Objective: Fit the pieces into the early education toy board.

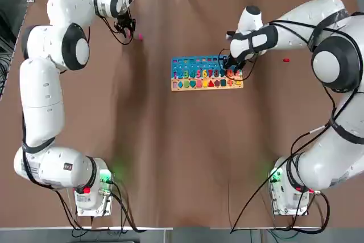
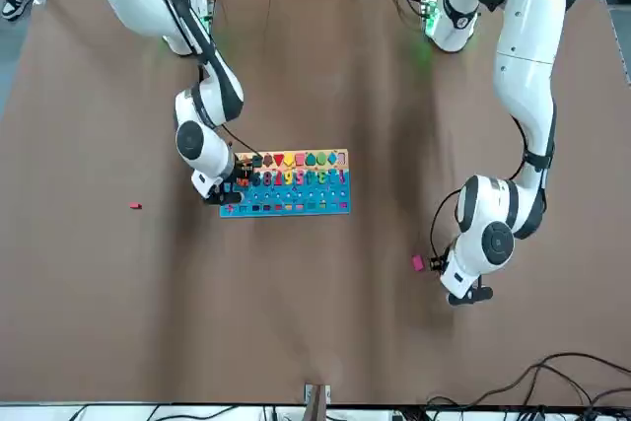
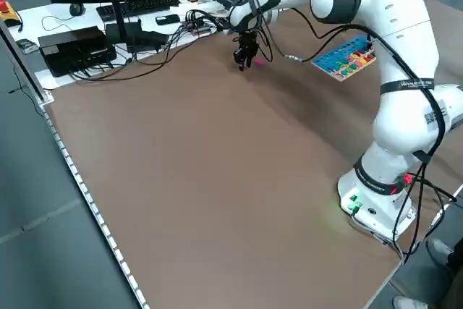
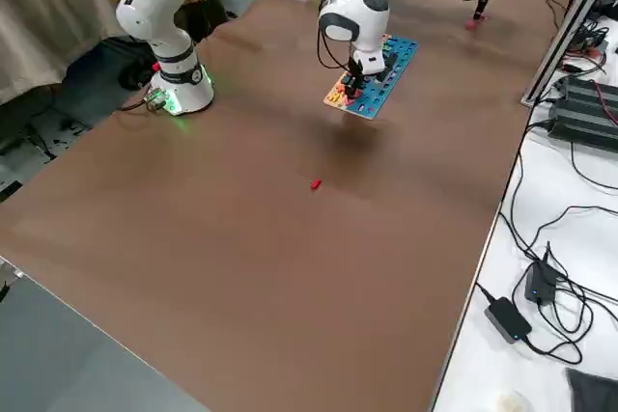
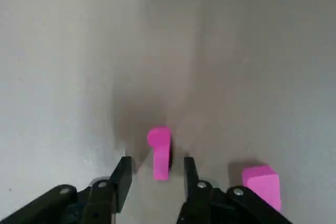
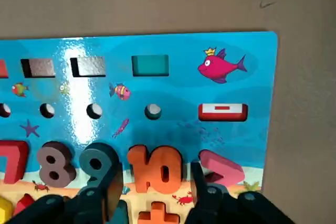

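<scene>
Two arms out: the early education toy board [image 1: 207,73] sits mid-table, right gripper [image 6: 152,179] parted around its orange 10 [image 6: 155,168]; far off, left gripper [image 5: 153,174] spread astride a pink piece [image 5: 159,151].

- The brown tabletop [image 1: 170,152] carries the toy board [image 1: 206,73], under the right jaws.
- One pink piece [image 5: 159,151] lies between the left jaws, another pink piece [image 5: 261,184] beside them.
- A red piece [image 1: 286,60] lies apart.
</scene>
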`<state>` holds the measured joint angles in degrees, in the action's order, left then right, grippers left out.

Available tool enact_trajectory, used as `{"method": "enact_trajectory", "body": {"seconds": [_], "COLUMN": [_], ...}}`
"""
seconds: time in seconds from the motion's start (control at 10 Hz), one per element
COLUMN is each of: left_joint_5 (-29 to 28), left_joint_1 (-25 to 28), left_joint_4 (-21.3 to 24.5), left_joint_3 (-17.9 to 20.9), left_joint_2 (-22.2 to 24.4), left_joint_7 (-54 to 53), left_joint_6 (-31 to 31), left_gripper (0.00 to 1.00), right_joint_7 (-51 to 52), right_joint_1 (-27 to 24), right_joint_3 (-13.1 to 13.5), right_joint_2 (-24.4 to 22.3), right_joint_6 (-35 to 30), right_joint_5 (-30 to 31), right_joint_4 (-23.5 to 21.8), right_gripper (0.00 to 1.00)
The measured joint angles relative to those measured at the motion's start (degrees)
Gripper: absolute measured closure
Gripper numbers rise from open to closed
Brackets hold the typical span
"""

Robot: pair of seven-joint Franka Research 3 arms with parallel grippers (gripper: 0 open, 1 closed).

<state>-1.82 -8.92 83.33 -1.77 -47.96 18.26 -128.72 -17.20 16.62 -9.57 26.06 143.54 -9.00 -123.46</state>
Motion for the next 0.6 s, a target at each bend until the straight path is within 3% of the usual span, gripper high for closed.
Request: {"method": "enact_trajectory", "body": {"seconds": [0.4, 0.6], "left_joint_5": [0.0, 0.0], "left_joint_1": [0.0, 0.0], "left_joint_4": [0.1, 0.1], "left_joint_3": [0.0, 0.0], "left_joint_2": [0.1, 0.1], "left_joint_7": [0.0, 0.1], "left_joint_6": [0.0, 0.0], "left_gripper": [0.56, 0.65], "right_joint_7": [0.0, 0.0], "right_joint_1": [0.0, -0.1], "right_joint_3": [0.1, 0.1], "right_joint_2": [-0.1, -0.5], "right_joint_6": [-1.6, -3.3], "right_joint_5": [0.0, 0.0], "right_joint_4": [0.6, 1.1], "right_gripper": [0.45, 0.47]}}
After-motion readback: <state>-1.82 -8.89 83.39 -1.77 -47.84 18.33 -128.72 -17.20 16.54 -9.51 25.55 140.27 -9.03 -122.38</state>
